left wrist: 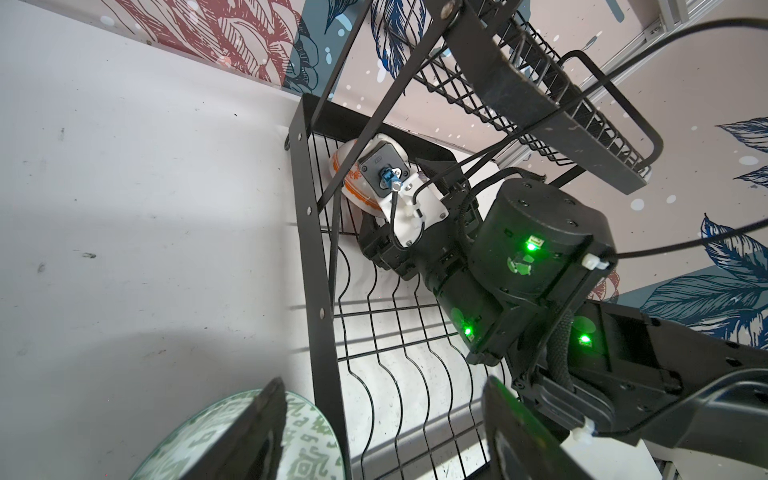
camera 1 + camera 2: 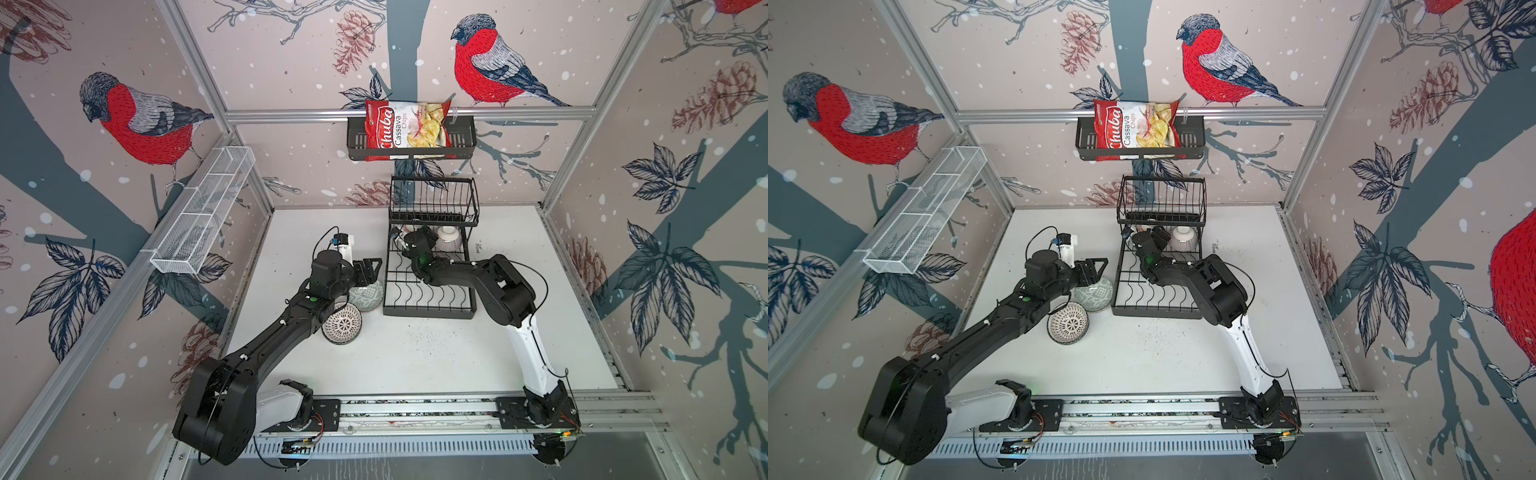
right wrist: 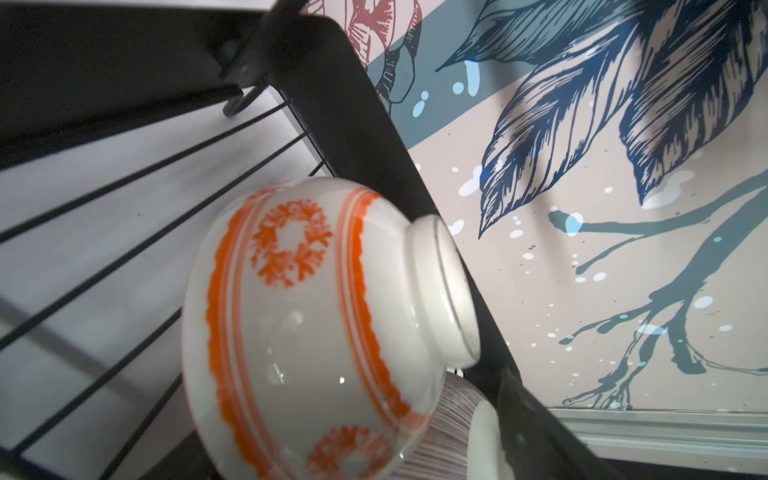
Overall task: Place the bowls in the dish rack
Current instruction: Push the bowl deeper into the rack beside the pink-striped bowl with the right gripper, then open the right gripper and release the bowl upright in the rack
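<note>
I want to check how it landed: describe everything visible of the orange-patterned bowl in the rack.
The orange-patterned bowl is glossy white ceramic with orange bands, scalloped edging and floral wreath motifs, and a raised foot ring. It lies on its side in a back corner of the dish rack, on the lower tier's wires, foot toward the rack's frame. It seems to lean on a thin-lined bowl beside it. Its rim and inside are hidden.

We find both top views bright, evenly lit; soft shadows on white table [image 2: 415, 357], picture edges bowed. Right wrist view: orange floral bowl [image 3: 299, 332] smeared, glints on glaze. Left wrist view: left gripper [image 1: 383, 380] fingers [image 1: 270, 432] out of focus, green lamps [image 1: 531, 245] flaring.
</note>
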Available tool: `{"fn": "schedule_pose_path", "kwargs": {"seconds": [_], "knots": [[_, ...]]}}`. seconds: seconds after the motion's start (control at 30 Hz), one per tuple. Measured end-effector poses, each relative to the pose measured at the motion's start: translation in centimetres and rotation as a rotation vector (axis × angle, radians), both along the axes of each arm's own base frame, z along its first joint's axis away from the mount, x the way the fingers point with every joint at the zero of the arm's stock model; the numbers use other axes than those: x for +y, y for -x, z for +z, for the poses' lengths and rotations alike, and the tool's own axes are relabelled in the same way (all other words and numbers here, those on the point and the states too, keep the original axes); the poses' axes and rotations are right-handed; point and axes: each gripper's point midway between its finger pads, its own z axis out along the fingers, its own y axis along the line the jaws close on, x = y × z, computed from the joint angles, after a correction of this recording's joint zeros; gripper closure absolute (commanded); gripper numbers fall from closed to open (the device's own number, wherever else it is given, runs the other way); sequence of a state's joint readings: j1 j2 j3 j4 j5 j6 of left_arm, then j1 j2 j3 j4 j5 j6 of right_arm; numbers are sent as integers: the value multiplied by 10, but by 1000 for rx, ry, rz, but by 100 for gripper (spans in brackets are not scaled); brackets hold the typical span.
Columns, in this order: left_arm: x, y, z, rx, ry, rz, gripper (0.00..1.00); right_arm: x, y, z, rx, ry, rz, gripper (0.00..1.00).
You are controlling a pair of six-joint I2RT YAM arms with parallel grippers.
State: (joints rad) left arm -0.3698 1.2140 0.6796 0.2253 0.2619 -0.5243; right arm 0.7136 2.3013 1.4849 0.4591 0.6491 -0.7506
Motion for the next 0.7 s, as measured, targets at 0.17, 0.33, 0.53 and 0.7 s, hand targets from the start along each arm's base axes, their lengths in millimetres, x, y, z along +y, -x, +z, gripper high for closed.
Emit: {"fn": "schedule_pose_path", "kwargs": {"seconds": [0.17,0.33,0.53,0.7], "knots": [[0,0,-1,1,-1,0,27,-1,2,1,9,-20,-6,10],[0,0,-1,3,-1,0,27,-3,8,3,17,-36,-9,9],[0,0,-2,5,-2,0,27,-4,16,4,22,-52,-10,8],[0,-1,-3,8,-3,0,27,-3,21,6,24,-56,-5,8]]}}
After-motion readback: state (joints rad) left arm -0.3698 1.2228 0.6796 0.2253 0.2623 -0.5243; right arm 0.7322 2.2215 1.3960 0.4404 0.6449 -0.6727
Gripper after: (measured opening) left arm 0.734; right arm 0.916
